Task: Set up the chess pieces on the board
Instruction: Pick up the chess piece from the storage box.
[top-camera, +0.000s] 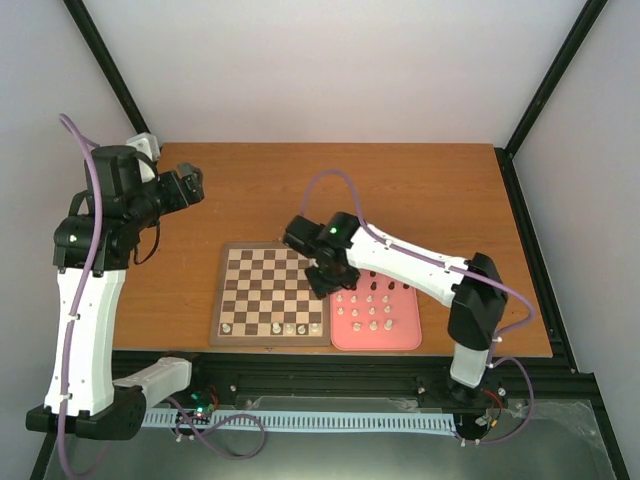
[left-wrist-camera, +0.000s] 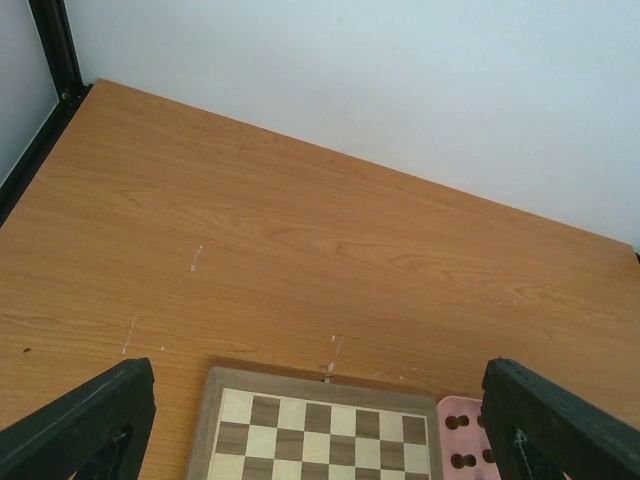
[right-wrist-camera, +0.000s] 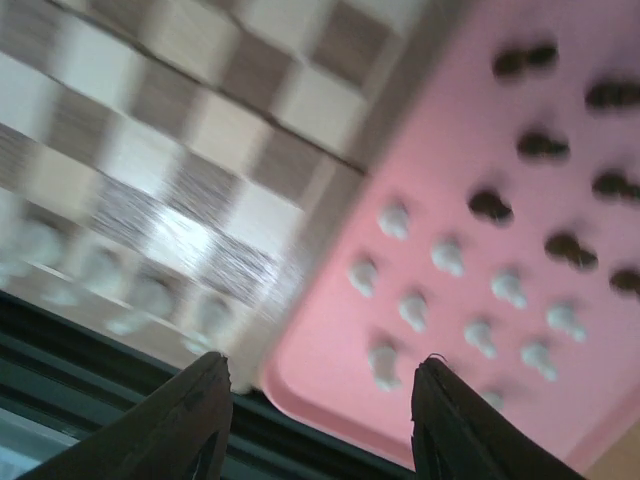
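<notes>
The board lies at the table's near middle. Several cream-white chess pieces stand on its near row. The other chess pieces, cream-white and dark, stand on a pink tray to the right of the board. My right gripper hovers over the board's right edge and the tray's left side. It is open with nothing between its fingers; its wrist view is blurred. My left gripper hangs high over the table's left part, wide open and empty, looking down at the board's far rim.
Black frame posts rise at the back corners against white walls. A black rail runs along the table's near edge, just past the tray. Bare wooden tabletop stretches behind the board.
</notes>
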